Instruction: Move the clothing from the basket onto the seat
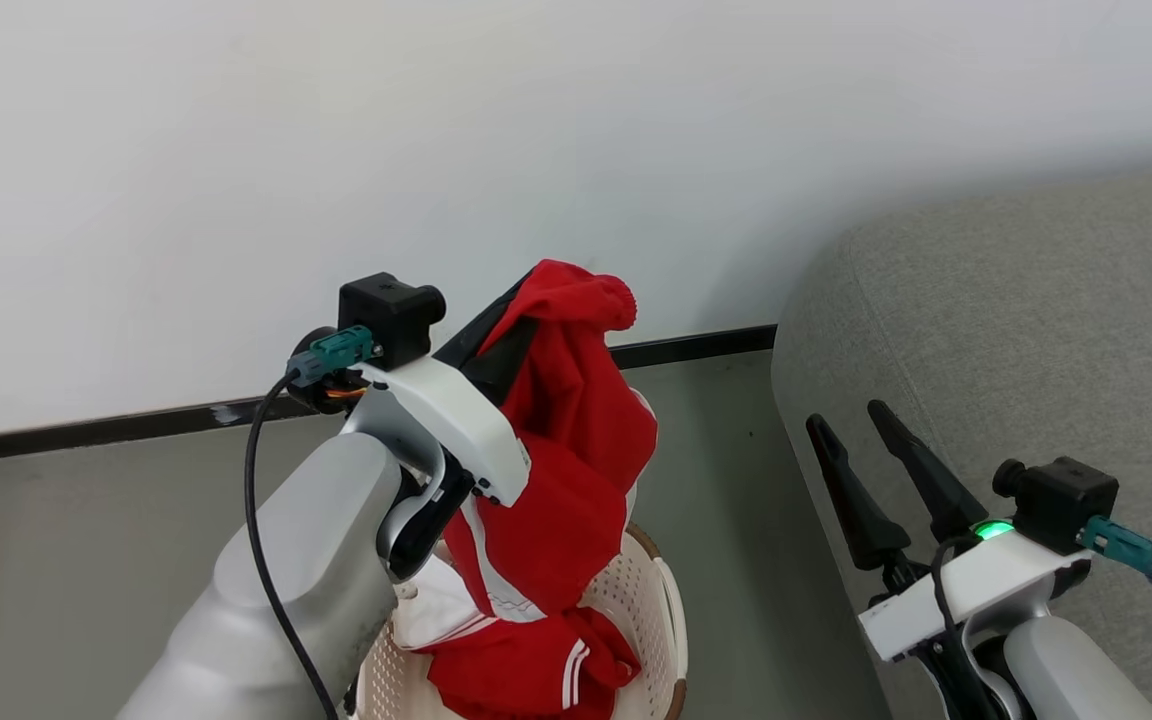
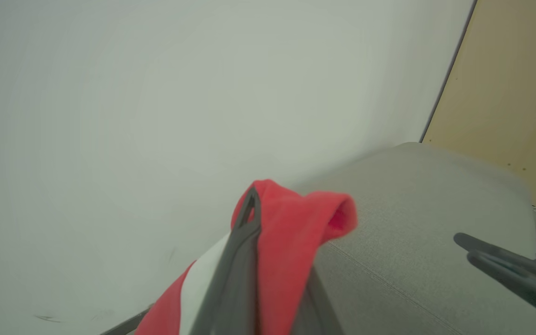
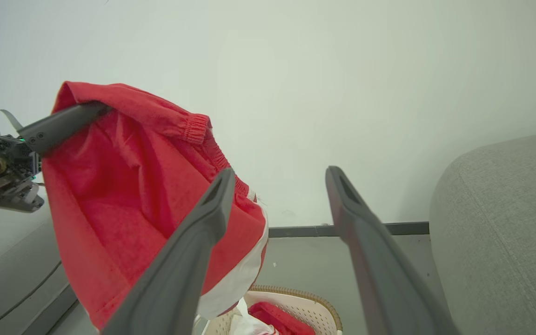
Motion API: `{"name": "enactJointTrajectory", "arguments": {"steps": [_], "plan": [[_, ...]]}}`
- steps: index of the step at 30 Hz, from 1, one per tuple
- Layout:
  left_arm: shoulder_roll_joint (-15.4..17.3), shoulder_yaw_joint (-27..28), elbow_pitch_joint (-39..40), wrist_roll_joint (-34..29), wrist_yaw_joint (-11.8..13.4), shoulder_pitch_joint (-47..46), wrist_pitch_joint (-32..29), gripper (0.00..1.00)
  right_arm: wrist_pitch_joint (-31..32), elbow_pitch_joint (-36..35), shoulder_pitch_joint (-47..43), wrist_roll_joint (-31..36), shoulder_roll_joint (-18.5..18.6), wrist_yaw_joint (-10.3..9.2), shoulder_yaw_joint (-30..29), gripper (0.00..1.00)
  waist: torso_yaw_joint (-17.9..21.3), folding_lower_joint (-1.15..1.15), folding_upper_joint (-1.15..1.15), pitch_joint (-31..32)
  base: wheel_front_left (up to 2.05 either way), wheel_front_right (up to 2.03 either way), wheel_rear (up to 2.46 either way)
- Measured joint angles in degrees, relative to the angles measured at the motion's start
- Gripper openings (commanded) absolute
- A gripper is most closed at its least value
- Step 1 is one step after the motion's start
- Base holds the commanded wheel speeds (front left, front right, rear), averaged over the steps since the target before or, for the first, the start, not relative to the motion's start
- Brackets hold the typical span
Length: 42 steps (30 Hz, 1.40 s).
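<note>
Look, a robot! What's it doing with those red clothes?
It is moving laundry from a basket to a sofa seat. The left gripper has its jaws shut on one red garment, held up above the basket with the cloth hanging down toward it. A second red garment lies in the basket. The right gripper hovers by the grey seat with its jaws open and empty. The lifted garment is not yet on the seat.

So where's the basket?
Head view, bottom middle: the basket sits on the floor beside the grey sofa, under the red clothes hanging from the left pincer.
</note>
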<state>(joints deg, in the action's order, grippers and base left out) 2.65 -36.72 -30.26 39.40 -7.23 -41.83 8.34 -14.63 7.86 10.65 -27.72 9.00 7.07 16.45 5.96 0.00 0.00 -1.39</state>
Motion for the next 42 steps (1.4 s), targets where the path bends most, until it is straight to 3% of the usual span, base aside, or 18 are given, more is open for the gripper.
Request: {"name": "enactJointTrajectory", "arguments": {"steps": [11, 20, 42], "plan": [[-0.33, -1.89, 0.98, 0.51, 0.0, -1.24, -1.81, 0.0, 0.0, 0.71, 0.85, 0.66, 1.79, 0.0, 8.13, 1.0, -0.73, 0.0, 0.0, 0.75, 0.0, 0.0, 0.0], [-0.51, -4.99, 2.23, 1.31, 0.0, -1.24, -3.32, 0.0, 0.01, 2.65, 6.88, 0.76, 1.98, 0.0, 16.04, 1.0, -2.08, 0.0, 0.0, 0.76, 0.0, 0.0, 0.0], [-0.62, -12.84, 7.13, 3.26, 0.0, -1.23, -5.27, 0.0, 0.01, 12.69, 13.96, -1.68, 1.26, 0.0, 25.55, 1.0, -6.91, 0.0, 0.0, 0.64, 0.0, 0.0, 0.0]]}}
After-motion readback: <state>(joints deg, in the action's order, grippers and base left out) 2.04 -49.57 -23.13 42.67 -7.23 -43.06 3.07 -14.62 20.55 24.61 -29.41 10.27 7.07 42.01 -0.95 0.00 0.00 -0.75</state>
